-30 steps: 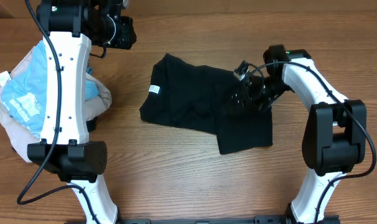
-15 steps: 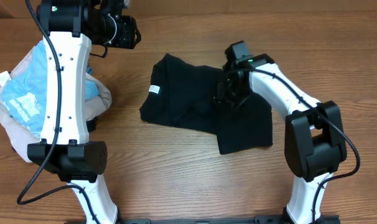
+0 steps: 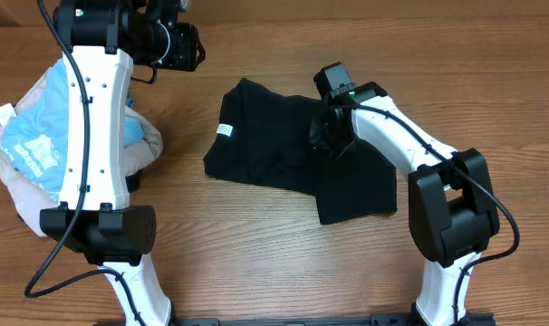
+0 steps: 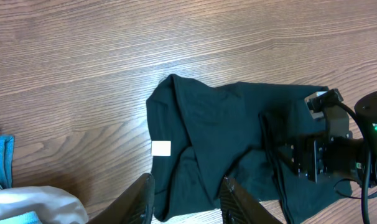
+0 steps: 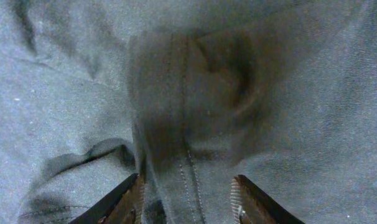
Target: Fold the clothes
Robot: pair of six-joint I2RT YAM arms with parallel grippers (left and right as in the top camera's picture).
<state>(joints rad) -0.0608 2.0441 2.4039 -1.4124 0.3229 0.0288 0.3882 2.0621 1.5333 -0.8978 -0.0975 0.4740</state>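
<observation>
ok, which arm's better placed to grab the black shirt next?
Right, probably. The right gripper is down on the black shirt, jaws apart over a seam fold. The left gripper hangs high, off to the shirt's side.

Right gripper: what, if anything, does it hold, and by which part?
Nothing: the right gripper stands open astride a seamed ridge of the black shirt.

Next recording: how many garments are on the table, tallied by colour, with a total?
black shirt: 1
light blue garment: 1
pale beige garment: 1
Total: 3
</observation>
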